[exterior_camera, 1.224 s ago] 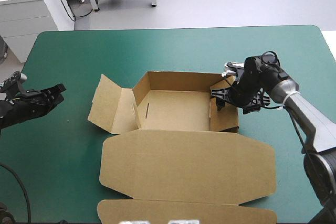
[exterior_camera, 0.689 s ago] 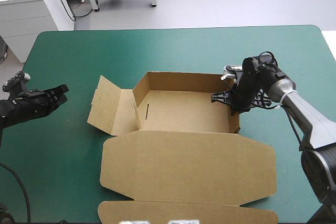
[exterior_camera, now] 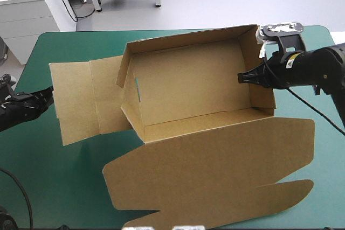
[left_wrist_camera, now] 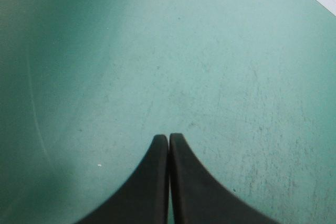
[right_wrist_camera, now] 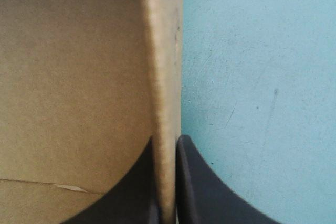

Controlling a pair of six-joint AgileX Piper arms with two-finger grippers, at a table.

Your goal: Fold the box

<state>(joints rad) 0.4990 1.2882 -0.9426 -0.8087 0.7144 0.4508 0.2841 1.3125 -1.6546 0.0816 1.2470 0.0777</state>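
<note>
The brown box point(exterior_camera: 188, 87) hangs lifted and tilted over the table, its tray open toward the camera. Its far, near and right walls stand up; the left wall flap point(exterior_camera: 75, 98) lies spread outward. The long lid point(exterior_camera: 215, 171) hangs down toward the table's near edge. My right gripper point(exterior_camera: 245, 77) is shut on the box's right wall, one finger inside the tray and one outside. In the right wrist view the wall's edge point(right_wrist_camera: 165, 93) runs straight out from between the black fingers point(right_wrist_camera: 197, 182). My left gripper point(left_wrist_camera: 168, 139) is shut and empty, low over the teal-green cover near the left edge point(exterior_camera: 46, 97).
Bare teal-green cover point(exterior_camera: 59, 187) shows to the left of the box and at the table's far right corner point(exterior_camera: 318, 33). The lifted box hides the middle of the table. A white cabinet point(exterior_camera: 32, 12) stands beyond the far left corner.
Earlier the right gripper stood open at the right wall and then shut on it. It has since lifted and tilted the box off the table. The left gripper drew back slightly leftward.
</note>
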